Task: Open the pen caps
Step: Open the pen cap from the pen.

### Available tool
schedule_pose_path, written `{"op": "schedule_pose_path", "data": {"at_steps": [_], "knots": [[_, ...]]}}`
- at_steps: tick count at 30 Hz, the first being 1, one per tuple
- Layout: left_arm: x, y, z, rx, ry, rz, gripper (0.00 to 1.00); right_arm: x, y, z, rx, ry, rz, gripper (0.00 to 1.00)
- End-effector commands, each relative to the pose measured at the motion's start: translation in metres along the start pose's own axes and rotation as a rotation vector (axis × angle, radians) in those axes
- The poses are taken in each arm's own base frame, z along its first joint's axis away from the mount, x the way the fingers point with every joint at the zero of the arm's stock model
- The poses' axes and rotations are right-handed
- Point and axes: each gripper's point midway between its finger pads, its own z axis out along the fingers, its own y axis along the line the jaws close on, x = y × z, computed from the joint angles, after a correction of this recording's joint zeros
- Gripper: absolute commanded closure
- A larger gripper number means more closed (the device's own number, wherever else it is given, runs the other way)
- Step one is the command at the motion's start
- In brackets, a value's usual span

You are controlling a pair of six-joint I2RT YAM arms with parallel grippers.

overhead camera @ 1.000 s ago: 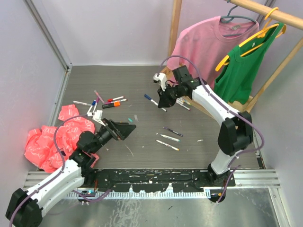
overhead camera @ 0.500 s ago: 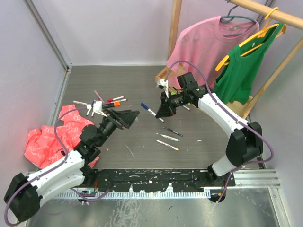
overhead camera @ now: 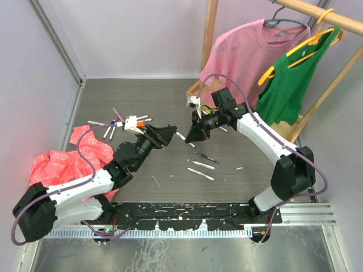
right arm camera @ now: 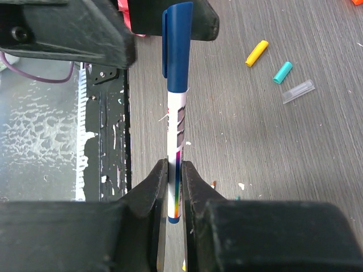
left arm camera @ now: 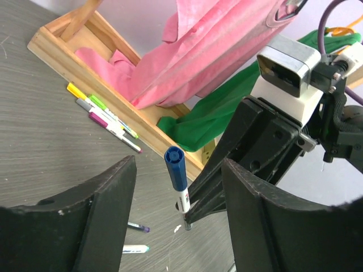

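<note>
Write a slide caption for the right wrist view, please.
Right claw grips the white pen; open left claw straddles its blue cap.

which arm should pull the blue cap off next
Left, most likely. The right claw is shut on the pen and holds it out. The left claw is open with its jaws on either side of the blue cap, so it only needs to close and pull.

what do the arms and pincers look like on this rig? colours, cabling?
The left arm and right arm match: white link shells, black joints, a loose purple cable looping alongside. The left pincer and right pincer are black with broad tapering fingers.
</note>
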Motion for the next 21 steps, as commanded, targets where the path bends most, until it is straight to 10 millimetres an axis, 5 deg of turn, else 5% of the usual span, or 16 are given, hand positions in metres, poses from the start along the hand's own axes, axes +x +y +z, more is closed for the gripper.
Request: {"op": "schedule_pose_path", "data": {"at_steps": [1, 7, 13, 15, 21], "knots": [[-0.024, -0.022, 0.011, 0.034, -0.1, -0.036, 0.41, -0.013, 0.008, -0.001, -0.004, -0.027, -0.059, 0.99], [-0.015, -0.019, 0.017, 0.02, -0.077, -0.055, 0.6, -0.011, 0.006, 0.002, 0.002, -0.018, -0.061, 0.99], [-0.01, -0.02, 0.018, 0.02, -0.054, -0.057, 0.95, -0.008, 0.005, 0.004, 0.007, -0.009, -0.062, 0.99], [-0.01, -0.02, 0.018, 0.023, -0.05, -0.054, 1.0, -0.008, 0.003, 0.004, 0.013, -0.01, -0.059, 0.98], [-0.003, -0.024, 0.016, 0.065, -0.028, -0.044, 1.0, -0.009, 0.004, 0.007, 0.001, -0.036, -0.027, 0.6]]}}
